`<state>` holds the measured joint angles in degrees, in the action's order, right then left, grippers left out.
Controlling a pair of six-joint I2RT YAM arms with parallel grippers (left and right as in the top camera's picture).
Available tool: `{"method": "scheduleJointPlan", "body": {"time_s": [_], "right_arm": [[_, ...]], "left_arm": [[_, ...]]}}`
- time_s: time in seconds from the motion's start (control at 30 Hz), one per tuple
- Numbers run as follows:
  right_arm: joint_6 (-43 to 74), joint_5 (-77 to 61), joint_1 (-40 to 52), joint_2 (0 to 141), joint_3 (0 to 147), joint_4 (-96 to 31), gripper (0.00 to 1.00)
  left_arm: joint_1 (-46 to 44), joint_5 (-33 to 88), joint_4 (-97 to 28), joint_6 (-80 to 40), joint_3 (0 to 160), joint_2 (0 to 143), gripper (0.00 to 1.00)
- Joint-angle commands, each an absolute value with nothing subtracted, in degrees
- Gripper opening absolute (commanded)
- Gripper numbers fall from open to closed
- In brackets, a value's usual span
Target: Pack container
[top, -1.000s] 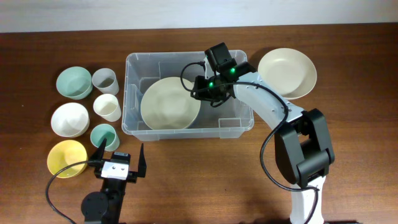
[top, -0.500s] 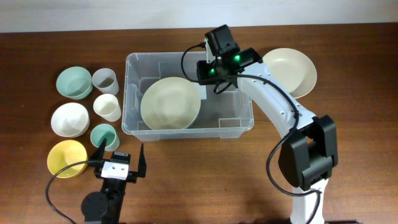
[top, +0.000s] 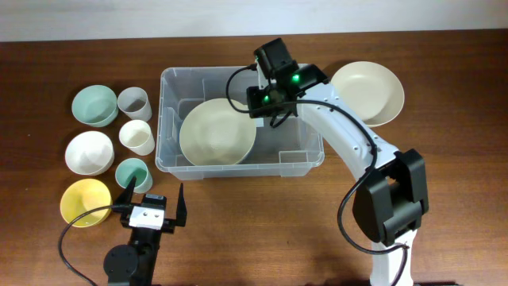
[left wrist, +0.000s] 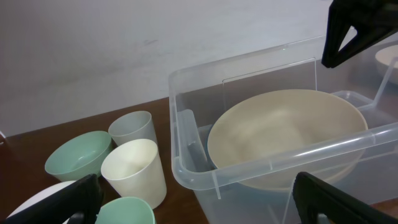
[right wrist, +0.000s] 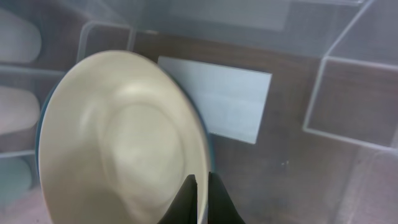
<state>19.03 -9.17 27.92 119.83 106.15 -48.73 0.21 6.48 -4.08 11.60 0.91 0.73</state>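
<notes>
The container (top: 170, 82) is a clear plastic bin at the table's middle, and a large cream plate (top: 217, 132) lies inside it. My right gripper (top: 264, 105) hangs over the bin by the plate's right rim. It is shut, with nothing between its fingers. In the right wrist view the shut gripper (right wrist: 199, 182) is above the plate's (right wrist: 118, 143) edge, with the bin's white label (right wrist: 217, 107) beside it. My left gripper (top: 153, 199) stands open at the table's front, facing the container (left wrist: 249, 163) and the plate (left wrist: 286, 130).
A second cream plate (top: 367, 92) lies right of the bin. Left of the bin stand a green bowl (top: 94, 104), a white bowl (top: 88, 152), a yellow bowl (top: 84, 201), a grey cup (top: 134, 102), a cream cup (top: 136, 137) and a teal cup (top: 132, 173).
My right gripper has shut and lifted away from the plate's right rim toward the bin's back wall. The plate stays in the bin. The left arm has not moved.
</notes>
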Motion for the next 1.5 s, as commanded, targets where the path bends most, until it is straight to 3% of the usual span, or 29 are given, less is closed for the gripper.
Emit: {"method": "scheduleJointPlan", "body": {"time_s": [0.0, 1.47], "right_arm": [[18.4, -8.3, 29.3, 118.8, 105.5, -48.9, 0.04], [19.1, -10.3, 29.3, 123.3, 101.7, -48.2, 0.04]], "left_arm": [[0.5, 6.7, -4.1, 12.5, 0.6, 0.3, 1.0], [0.5, 6.7, -4.1, 12.5, 0.6, 0.3, 1.0]]}}
